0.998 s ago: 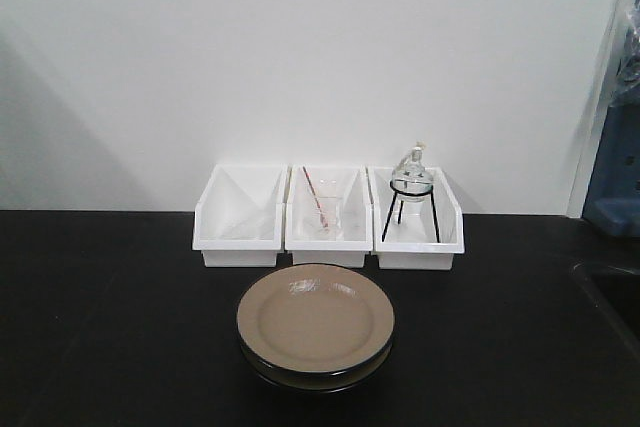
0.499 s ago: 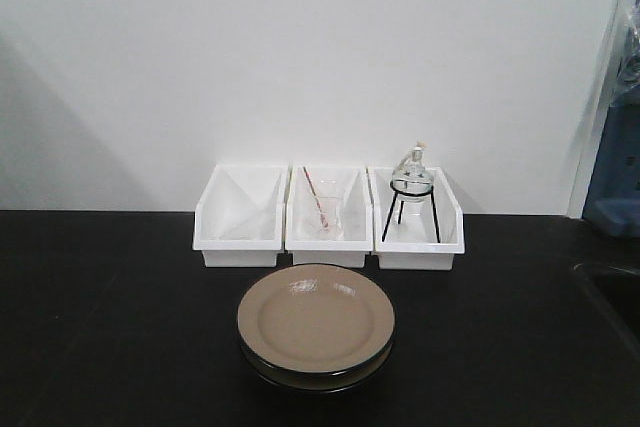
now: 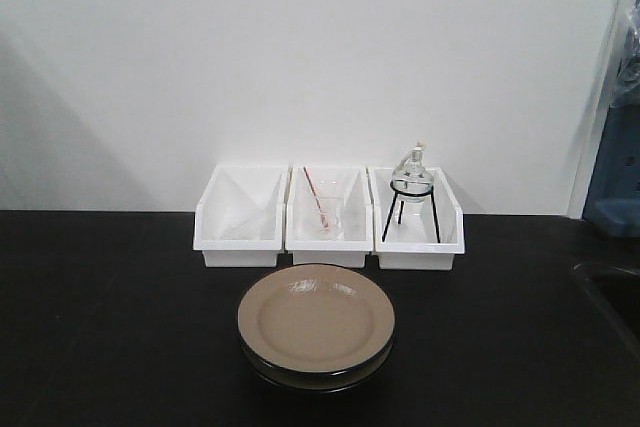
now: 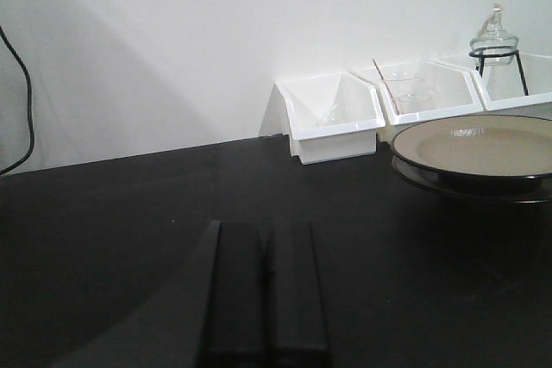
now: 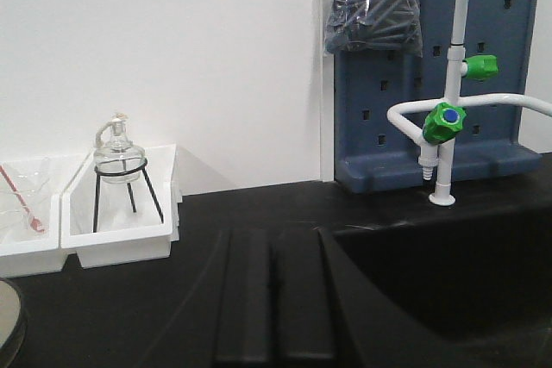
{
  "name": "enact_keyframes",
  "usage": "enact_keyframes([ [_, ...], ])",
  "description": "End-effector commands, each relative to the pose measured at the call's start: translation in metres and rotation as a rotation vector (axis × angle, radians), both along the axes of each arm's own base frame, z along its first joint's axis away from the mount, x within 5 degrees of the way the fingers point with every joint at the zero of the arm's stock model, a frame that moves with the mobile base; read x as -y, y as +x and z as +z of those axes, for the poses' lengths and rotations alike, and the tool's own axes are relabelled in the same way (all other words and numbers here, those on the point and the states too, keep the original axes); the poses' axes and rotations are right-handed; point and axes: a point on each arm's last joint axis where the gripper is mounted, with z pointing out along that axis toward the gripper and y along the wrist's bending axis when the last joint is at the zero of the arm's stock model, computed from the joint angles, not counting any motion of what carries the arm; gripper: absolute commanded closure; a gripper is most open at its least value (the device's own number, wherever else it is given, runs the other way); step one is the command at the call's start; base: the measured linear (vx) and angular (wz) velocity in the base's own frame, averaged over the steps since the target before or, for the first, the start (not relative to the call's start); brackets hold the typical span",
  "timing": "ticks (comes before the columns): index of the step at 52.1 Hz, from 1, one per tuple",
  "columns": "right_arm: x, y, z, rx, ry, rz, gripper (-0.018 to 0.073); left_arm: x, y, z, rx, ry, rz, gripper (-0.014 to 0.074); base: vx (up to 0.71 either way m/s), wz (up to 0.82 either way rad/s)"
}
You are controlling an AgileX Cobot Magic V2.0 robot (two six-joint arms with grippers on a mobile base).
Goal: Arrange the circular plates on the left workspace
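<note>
Two stacked glossy tan round plates (image 3: 316, 327) lower centre on matte black counter (image 3: 110, 317). Behind: three white rectangular bins (image 3: 329, 215); right one holds glass flask on black wire tripod (image 3: 411, 193). Left end effector (image 4: 259, 286) and right end effector (image 5: 274, 295) both pressed together, empty.

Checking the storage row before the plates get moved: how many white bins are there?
3, side by side against the wall behind the plates: left bin, middle bin holding a beaker, right bin holding a glass flask on a black stand. None looks hidden.
</note>
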Motion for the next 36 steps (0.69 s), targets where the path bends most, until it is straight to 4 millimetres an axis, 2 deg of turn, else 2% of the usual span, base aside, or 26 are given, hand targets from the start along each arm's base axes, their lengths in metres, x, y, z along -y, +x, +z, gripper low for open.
enact_keyframes([
  [1, 0.004, -0.001, 0.014, 0.059, -0.022, -0.040, 0.0563, -0.001, -0.001, 0.001, 0.075, -0.019, 0.013, 0.0603, 0.00, 0.00],
  [26, 0.004, -0.001, 0.015, 0.065, -0.049, -0.050, 0.0563, -0.001, -0.001, 0.001, 0.075, -0.019, 0.013, 0.0603, 0.00, 0.00],
  [33, -0.006, 0.001, 0.008, -0.019, -0.134, 0.068, 0.0563, -0.001, -0.001, 0.001, 0.075, -0.019, 0.013, 0.0603, 0.00, 0.00],
  [36, -0.010, 0.000, 0.002, -0.087, -0.117, 0.116, 0.0563, -0.001, -0.001, 0.001, 0.075, -0.019, 0.013, 0.0603, 0.00, 0.00],
])
